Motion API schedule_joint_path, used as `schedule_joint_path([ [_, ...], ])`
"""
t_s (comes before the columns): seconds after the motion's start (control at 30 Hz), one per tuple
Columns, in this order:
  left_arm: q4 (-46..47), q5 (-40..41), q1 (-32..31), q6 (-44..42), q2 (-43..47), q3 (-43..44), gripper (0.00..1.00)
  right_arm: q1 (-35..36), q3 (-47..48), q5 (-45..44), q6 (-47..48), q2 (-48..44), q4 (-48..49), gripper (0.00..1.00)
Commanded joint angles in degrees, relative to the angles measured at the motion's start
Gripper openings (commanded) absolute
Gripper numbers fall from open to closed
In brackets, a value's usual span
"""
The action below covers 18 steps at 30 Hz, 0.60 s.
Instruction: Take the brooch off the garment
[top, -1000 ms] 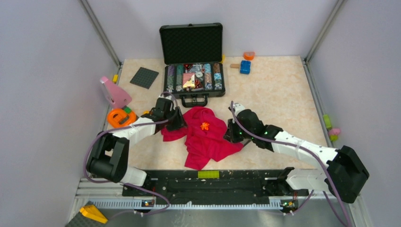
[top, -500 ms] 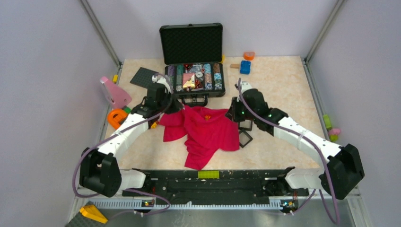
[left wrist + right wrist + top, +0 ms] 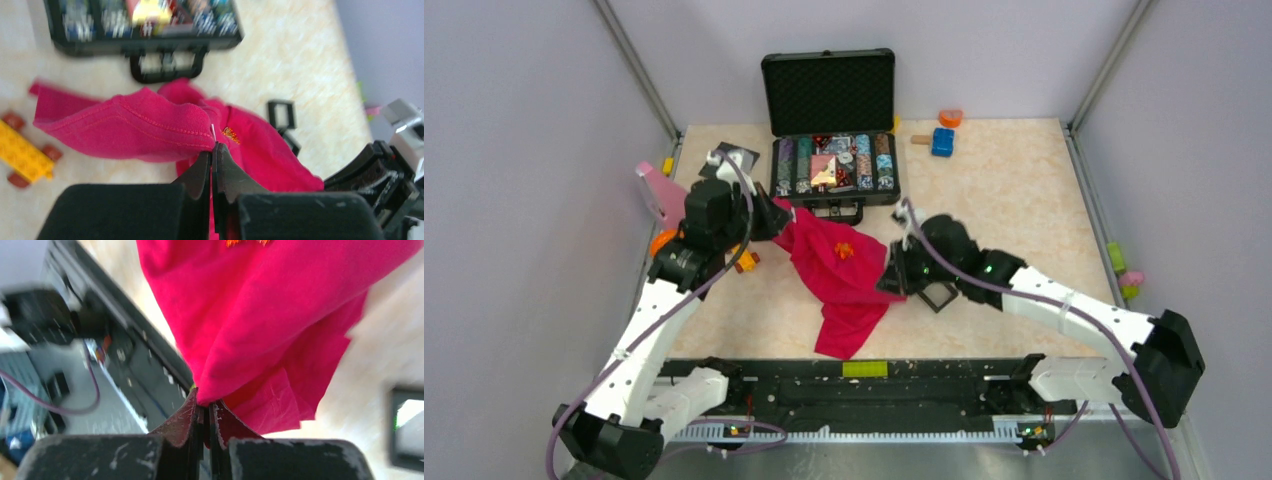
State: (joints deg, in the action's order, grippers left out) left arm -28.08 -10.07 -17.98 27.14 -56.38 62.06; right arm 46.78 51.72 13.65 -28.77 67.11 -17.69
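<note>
The garment (image 3: 844, 275) is a crimson cloth, stretched between my two grippers and lifted off the table at its upper part. The brooch (image 3: 845, 250) is a tiny orange-red spiky ornament pinned on the cloth's middle; it also shows in the left wrist view (image 3: 230, 134) and at the top edge of the right wrist view (image 3: 245, 242). My left gripper (image 3: 776, 213) is shut on the garment's upper left hem (image 3: 212, 146). My right gripper (image 3: 890, 277) is shut on the garment's right edge (image 3: 205, 405).
An open black case (image 3: 834, 160) of chips stands just behind the garment. A small black square frame (image 3: 940, 295) lies under the right arm. An orange ring toy (image 3: 664, 243), a yellow wheeled brick (image 3: 746, 262) and a pink piece (image 3: 656, 195) lie at the left. Blue and orange blocks (image 3: 942, 140) sit at the back.
Both grippers have lifted and pulled the garment: the left arm rose and swung left and back, the right moved left and up. The cloth is now stretched and the brooch faces up again.
</note>
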Motion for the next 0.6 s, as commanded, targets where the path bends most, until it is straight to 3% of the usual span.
schedule_joint_path([
  [0.0, -2.11, 1.31, 0.44, 1.22, 4.6, -12.3, 0.0, 6.48, -9.45, 3.91, -8.03, -0.44, 7.86, 0.0],
  [0.07, -1.75, 3.99, 0.56, 2.1, 6.27, -15.8, 0.0, 7.35, -12.21, 4.24, -9.2, 0.82, 10.35, 0.0],
  [0.1, -1.76, 5.57, 0.62, 2.58, 6.87, -17.04, 0.0, 7.48, -12.89, 4.4, -9.14, 1.49, 10.77, 0.05],
  [0.17, -2.19, 8.36, 0.73, 2.94, 7.66, -18.28, 0.0, 7.44, -13.0, 3.71, -7.98, 2.3, 9.7, 0.37],
  [0.23, -2.81, 12.88, 0.75, 3.75, 8.49, -18.69, 0.0, 7.47, -13.17, 1.44, -7.1, 1.1, 8.86, 0.57],
  [0.3, -2.32, 18.87, 0.96, 5.91, 10.74, -20.06, 0.0, 7.19, -12.32, -4.27, -6.36, -0.88, 6.31, 0.62],
  [0.43, 0.4, 22.72, 1.83, 7.98, 16.25, -24.14, 0.0, 2.97, -9.69, -9.95, -4.55, -1.51, 3.28, 0.64],
  [0.57, 1.85, 24.03, 1.96, 11.46, 17.96, -27.54, 0.0, 0.21, -7.93, -15.52, -3.15, 2.53, 6.0, 0.77],
])
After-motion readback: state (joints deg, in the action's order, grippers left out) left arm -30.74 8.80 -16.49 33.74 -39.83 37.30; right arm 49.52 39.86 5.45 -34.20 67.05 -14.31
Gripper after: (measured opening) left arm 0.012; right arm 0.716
